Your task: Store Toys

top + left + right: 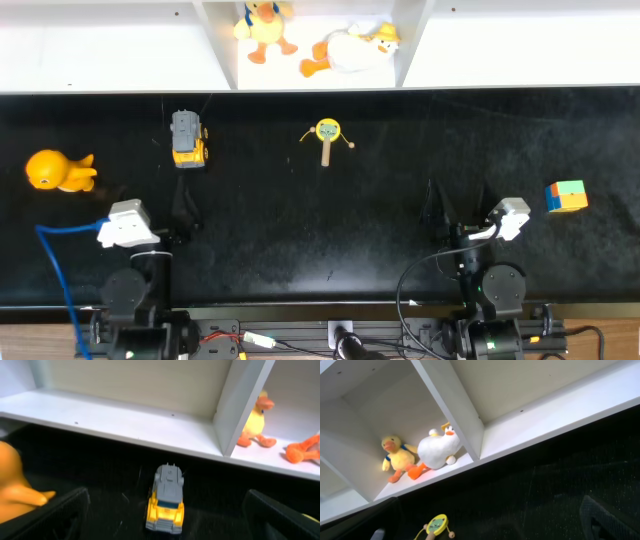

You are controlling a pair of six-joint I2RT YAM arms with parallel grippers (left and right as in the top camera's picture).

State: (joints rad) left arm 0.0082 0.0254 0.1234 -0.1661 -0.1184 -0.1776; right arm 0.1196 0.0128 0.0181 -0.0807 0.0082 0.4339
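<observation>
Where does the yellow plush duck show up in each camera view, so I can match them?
Top view: yellow plush duck in the shelf's middle compartment.
Left wrist view: duck just past the white divider, beyond the toy truck.
Right wrist view: duck standing inside the compartment.
Shared landmark: white plush goose beside it, orange feet toward the duck.

Orange duck [12,487] half beyond the left wrist view's edge, toy drum [437,525] likewise in the right's.
</observation>
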